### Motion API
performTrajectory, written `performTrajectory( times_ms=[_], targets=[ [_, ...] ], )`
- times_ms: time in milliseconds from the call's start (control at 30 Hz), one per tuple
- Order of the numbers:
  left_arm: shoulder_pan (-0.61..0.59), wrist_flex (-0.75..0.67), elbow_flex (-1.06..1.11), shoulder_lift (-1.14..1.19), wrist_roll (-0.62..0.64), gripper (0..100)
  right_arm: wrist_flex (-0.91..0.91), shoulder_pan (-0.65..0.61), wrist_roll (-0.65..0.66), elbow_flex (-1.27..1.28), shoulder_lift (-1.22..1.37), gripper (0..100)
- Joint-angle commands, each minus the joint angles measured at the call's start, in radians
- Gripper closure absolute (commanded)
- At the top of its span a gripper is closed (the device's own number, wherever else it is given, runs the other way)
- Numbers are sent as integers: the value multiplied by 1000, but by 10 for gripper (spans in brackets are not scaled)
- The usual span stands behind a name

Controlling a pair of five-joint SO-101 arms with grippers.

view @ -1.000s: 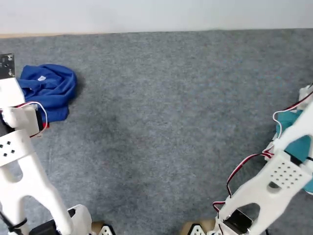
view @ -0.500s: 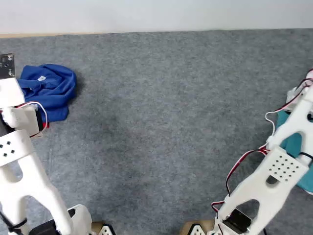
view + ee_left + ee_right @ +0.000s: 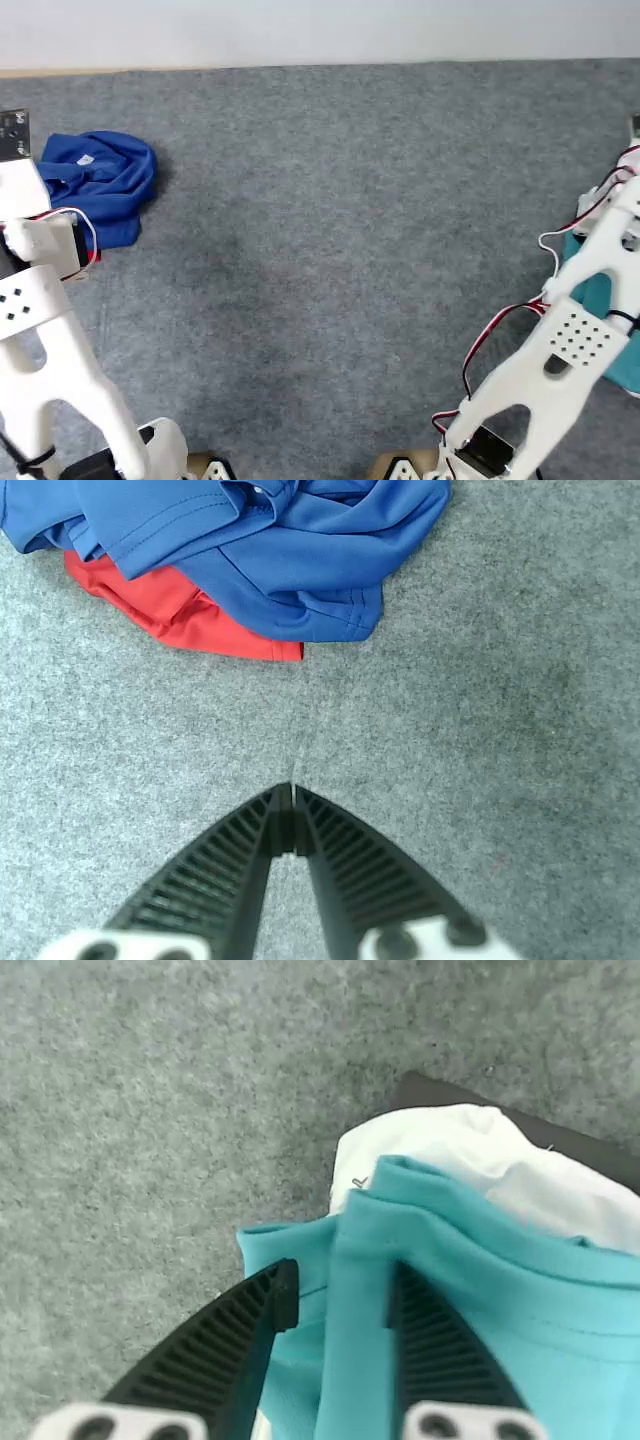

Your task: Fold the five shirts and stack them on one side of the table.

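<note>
Four shirts can be counted, and we judge none of them folded. At the upper left of the high view a blue shirt (image 3: pixel 100 180) lies crumpled over a red shirt (image 3: pixel 190 615). At the right edge a teal shirt (image 3: pixel 480 1300) lies bunched on a white shirt (image 3: pixel 470 1150). The left gripper (image 3: pixel 293 798) is closed and empty above the grey table (image 3: pixel 350 250). The right gripper (image 3: pixel 340 1280) stands parted astride a teal fold, not clamped. We judge the task barely begun, with no stack made.
</note>
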Motion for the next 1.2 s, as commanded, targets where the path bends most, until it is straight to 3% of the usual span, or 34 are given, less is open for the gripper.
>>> performTrajectory(
  times_ms=[0,1167],
  targets=[
    [9,-15,-4,-25,-8,992,-8,-4,-2,-28,-56,930],
    [11,-15,-2,-23,-8,992,85,30,57,-77,-51,936]
  ],
)
